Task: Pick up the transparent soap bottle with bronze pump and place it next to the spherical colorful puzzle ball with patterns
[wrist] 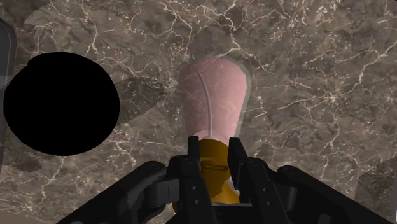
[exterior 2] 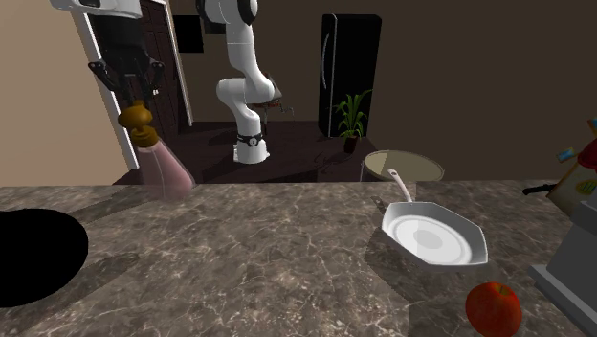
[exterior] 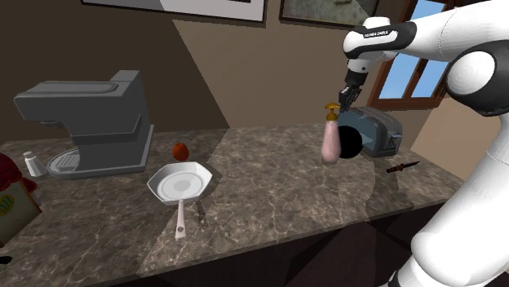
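A pinkish see-through soap bottle (exterior: 330, 143) with a bronze pump (exterior: 331, 109) hangs upright under my gripper (exterior: 343, 101), near the counter's right end in the shoulder view. In the wrist view my gripper (wrist: 213, 151) is shut on the pump (wrist: 215, 167), and the bottle's body (wrist: 212, 102) points down at the marble. The second exterior view has the bottle (exterior 2: 165, 165) tilted below the gripper (exterior 2: 128, 88). Whether its base touches the counter I cannot tell. The ball is drawn as a plain black sphere (exterior: 351, 143) (exterior 2: 33, 257) (wrist: 62, 103), right beside the bottle.
A grey toaster (exterior: 380, 130) stands behind the ball, and a dark knife (exterior: 404, 167) lies near the counter's right edge. Mid-counter sit a white pan (exterior: 179, 181) (exterior 2: 435, 237) and a red apple (exterior: 180, 151) (exterior 2: 494, 308). A grey coffee machine (exterior: 90, 122) and a shaker (exterior: 33, 163) occupy the left.
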### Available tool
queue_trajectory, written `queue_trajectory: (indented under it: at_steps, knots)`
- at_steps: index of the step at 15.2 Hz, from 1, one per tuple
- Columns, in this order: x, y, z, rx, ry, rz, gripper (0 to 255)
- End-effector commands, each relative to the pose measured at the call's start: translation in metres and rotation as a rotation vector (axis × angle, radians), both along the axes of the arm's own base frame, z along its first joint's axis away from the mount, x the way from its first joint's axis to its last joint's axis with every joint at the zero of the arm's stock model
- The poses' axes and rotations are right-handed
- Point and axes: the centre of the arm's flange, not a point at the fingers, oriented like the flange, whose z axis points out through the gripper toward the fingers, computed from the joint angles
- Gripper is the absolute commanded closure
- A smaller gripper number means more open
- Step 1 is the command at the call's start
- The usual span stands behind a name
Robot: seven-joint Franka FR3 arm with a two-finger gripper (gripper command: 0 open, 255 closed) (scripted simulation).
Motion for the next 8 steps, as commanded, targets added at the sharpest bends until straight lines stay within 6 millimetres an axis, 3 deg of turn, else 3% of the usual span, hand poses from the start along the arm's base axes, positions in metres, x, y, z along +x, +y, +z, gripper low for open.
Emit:
queue_trajectory:
  at_steps: [1,8]
  knots:
    - [0.0,0.0,-0.01,-0.001,-0.001,0.0,255]
    - [0.0,0.0,-0.047,-0.001,-0.001,0.0,255]
